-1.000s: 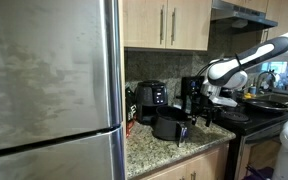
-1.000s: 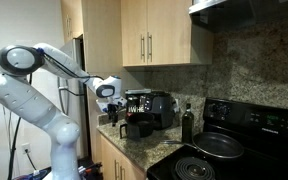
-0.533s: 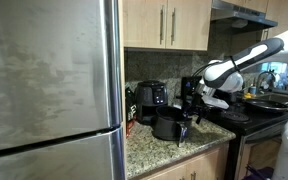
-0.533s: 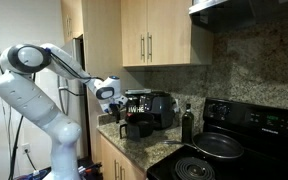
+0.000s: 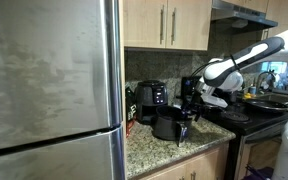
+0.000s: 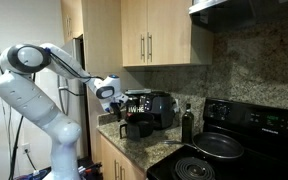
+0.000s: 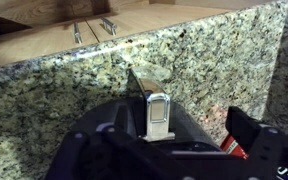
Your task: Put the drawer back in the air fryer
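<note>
The drawer point(image 5: 169, 125) is a squat black tub on the granite counter, in front of the air fryer point(image 5: 151, 96), a black box against the backsplash. Both exterior views show them: the drawer point(image 6: 136, 128) and the air fryer point(image 6: 162, 105). My gripper point(image 5: 190, 117) hangs over the drawer's handle end and also shows in an exterior view point(image 6: 115, 106). In the wrist view the drawer point(image 7: 104, 150) fills the bottom, and its silver-capped handle point(image 7: 157, 110) lies between my gripper's point(image 7: 159, 142) spread fingers. The gripper looks open and holds nothing.
A taller dark appliance point(image 5: 190, 88) stands beside the air fryer. A steel fridge point(image 5: 49, 90) fills one side. A black stove with pans point(image 6: 219, 146) and a dark bottle point(image 6: 188, 122) lie along the counter. A red-labelled item point(image 7: 234, 148) sits near the drawer. Cabinets hang overhead.
The arm shifted slightly toward the drawer between one second and half a second ago. Nothing visible has moved since.
</note>
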Motion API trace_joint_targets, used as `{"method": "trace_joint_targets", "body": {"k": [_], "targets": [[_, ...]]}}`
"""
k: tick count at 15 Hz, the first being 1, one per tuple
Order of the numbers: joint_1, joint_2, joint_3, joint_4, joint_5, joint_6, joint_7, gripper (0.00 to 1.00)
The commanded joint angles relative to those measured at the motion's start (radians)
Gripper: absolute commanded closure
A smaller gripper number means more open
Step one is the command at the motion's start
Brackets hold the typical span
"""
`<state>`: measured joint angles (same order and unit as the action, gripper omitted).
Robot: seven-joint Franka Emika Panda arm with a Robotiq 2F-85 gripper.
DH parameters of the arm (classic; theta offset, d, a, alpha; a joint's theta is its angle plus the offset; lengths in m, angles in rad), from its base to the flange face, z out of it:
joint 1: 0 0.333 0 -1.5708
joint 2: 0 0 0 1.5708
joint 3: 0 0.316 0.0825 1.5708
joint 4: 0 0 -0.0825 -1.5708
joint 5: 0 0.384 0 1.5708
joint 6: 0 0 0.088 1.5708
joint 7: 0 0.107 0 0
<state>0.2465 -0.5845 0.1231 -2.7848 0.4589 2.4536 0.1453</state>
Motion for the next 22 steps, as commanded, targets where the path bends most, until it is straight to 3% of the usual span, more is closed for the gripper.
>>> {"method": "trace_joint_targets", "body": {"k": [1, 3, 4, 7, 8, 10, 14, 22], "targets": [[0.003, 0.006, -0.003, 0.001, 0.002, -0.002, 0.017, 0.0], [0.031, 0.013, -0.02, 0.002, 0.05, 0.042, -0.003, 0.0], [0.005, -0.001, -0.005, 0.002, 0.005, 0.003, 0.016, 0.0], [0.017, -0.001, -0.011, 0.003, 0.021, 0.017, 0.015, 0.0], [-0.018, 0.104, -0.002, 0.053, -0.025, -0.049, 0.051, 0.0], [-0.006, 0.191, -0.012, 0.062, -0.007, -0.025, 0.035, 0.0], [0.004, 0.267, 0.014, 0.069, 0.003, 0.069, 0.035, 0.0], [-0.018, 0.371, 0.079, 0.067, -0.088, 0.286, 0.136, 0.0]]}}
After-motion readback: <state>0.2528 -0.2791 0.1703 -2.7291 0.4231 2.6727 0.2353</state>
